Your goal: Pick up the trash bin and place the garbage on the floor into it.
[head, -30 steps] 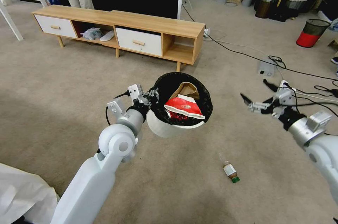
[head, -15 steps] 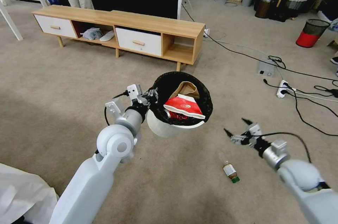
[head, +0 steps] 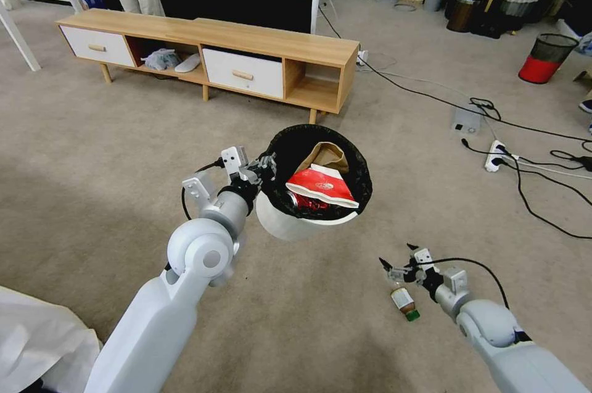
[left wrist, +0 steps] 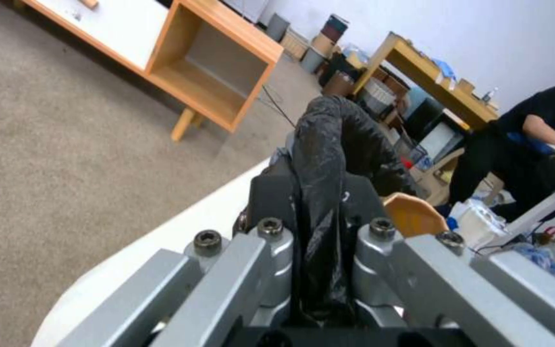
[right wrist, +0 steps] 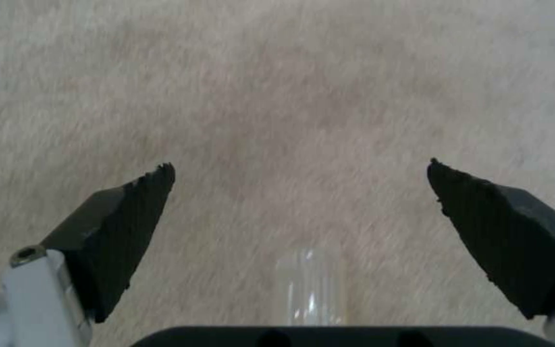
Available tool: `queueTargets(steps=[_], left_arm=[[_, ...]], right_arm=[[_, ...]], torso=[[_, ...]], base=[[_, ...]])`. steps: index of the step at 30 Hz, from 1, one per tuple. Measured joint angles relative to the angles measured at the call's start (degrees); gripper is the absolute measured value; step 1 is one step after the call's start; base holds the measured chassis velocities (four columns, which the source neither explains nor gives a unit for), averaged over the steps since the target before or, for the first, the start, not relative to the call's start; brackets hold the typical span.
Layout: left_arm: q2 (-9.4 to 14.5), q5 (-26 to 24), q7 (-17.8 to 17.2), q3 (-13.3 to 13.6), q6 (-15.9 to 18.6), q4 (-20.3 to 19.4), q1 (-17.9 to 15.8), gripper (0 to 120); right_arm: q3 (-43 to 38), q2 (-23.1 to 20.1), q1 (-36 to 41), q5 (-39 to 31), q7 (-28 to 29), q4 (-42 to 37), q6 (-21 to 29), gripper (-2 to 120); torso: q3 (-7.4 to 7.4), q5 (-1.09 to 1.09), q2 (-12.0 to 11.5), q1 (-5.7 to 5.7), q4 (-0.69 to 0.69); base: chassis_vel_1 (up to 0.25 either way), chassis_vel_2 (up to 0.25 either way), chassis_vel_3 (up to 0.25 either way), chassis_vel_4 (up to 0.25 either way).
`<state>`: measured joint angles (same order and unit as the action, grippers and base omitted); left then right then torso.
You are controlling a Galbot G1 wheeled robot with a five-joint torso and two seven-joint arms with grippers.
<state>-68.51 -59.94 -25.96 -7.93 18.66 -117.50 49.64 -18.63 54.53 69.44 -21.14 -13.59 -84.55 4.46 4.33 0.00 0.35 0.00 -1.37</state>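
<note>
My left gripper (head: 264, 168) is shut on the black-bagged rim of the white trash bin (head: 290, 225), holding it up off the carpet. In the left wrist view the fingers (left wrist: 271, 193) pinch the black bag (left wrist: 329, 159). Inside the bin lie a red packet (head: 320, 186) and a brown paper bag (head: 327, 155). A clear bottle (head: 402, 297) with a green cap lies on the carpet at lower right. My right gripper (head: 398, 256) hangs open just above the bottle's clear end (right wrist: 310, 284), one fingertip (right wrist: 142, 193) to each side.
A wooden TV bench (head: 209, 50) stands at the back. Black cables and a white power strip (head: 494, 155) run over the carpet at right. A red-based mesh bin (head: 546, 57) stands far right. White cloth (head: 37, 337) lies at lower left.
My right arm has swung down and to the left, from beside the power strip to just over the bottle, fingers staying open. The left arm and the bin have barely moved.
</note>
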Motion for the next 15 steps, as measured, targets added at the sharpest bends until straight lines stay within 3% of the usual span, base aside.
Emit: queueTargets(steps=[15], left_arm=[[0.1, 0.2, 0.0, -0.3, 0.0, -0.3, 0.7, 7]], right_arm=[[1.2, 0.6, 1.6, 2.2, 0.4, 2.7, 4.7, 100]], torso=[[0.0, 0.0, 0.0, 0.0, 0.0]], base=[[0.0, 0.0, 0.0, 0.0]])
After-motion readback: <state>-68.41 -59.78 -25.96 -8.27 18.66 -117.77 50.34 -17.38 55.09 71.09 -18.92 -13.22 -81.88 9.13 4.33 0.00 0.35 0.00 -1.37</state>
